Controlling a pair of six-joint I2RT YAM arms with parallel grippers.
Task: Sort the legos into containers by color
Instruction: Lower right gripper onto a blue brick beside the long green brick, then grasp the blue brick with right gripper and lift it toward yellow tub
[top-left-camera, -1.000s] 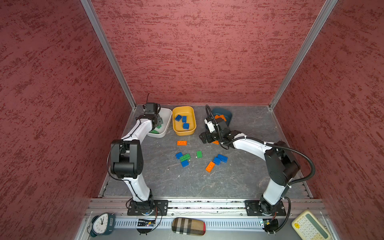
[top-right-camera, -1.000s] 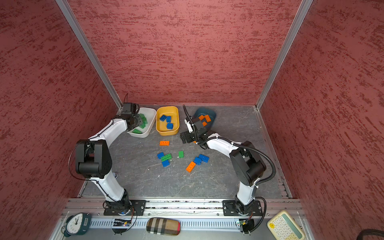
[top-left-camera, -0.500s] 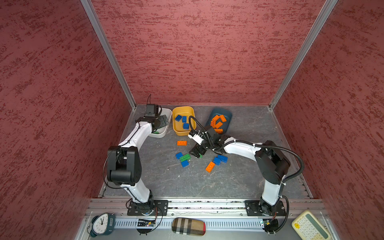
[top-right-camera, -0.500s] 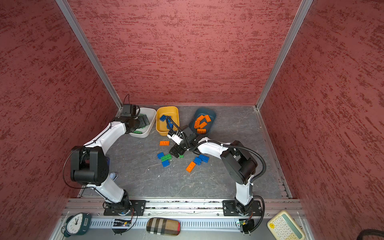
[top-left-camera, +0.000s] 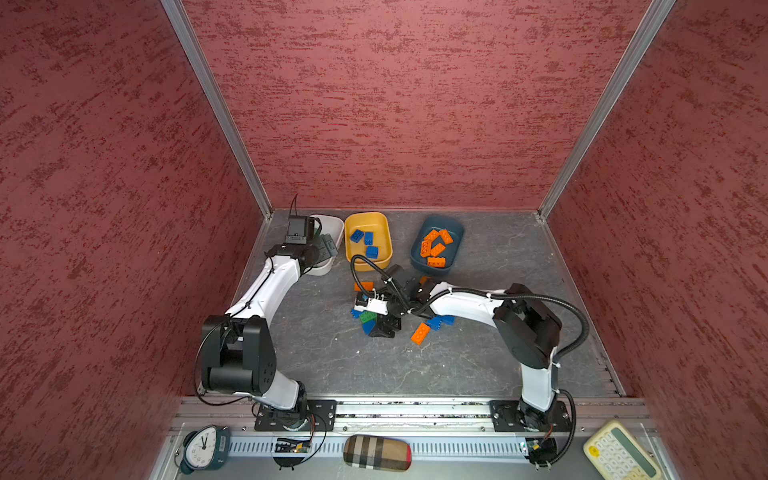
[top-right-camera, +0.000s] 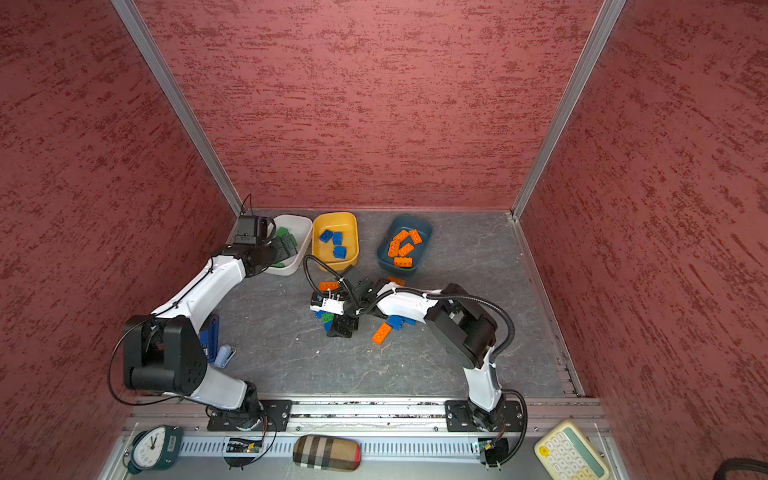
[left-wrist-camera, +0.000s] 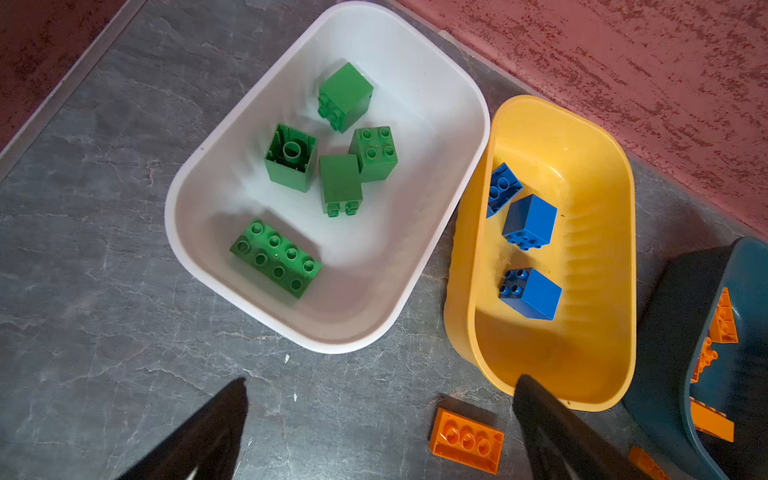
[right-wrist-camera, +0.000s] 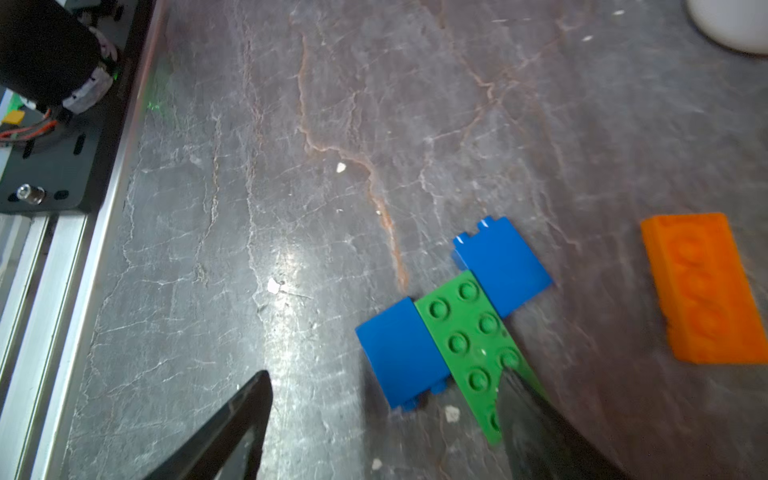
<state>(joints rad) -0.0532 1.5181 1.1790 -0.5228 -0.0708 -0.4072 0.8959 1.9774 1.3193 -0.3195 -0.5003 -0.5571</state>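
Five green bricks (left-wrist-camera: 276, 257) sit in white tub (left-wrist-camera: 415, 62), three blue bricks (left-wrist-camera: 530, 220) in yellow tub (left-wrist-camera: 594, 249), orange bricks (top-left-camera: 436, 261) in teal tub (left-wrist-camera: 673, 311). Left gripper (left-wrist-camera: 382, 379) spread wide, empty, by white tub. Right gripper (right-wrist-camera: 384, 374) spread, empty, over loose green brick (right-wrist-camera: 465, 332) between two loose blue bricks (right-wrist-camera: 399, 353) on table (right-wrist-camera: 291, 166).

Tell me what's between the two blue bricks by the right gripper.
A green oblong brick, studs up, lies against one blue brick and the other blue brick, per the right wrist view.

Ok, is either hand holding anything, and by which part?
Nothing is held. The left hand is open near the white tub; the right hand is open over a green lego.
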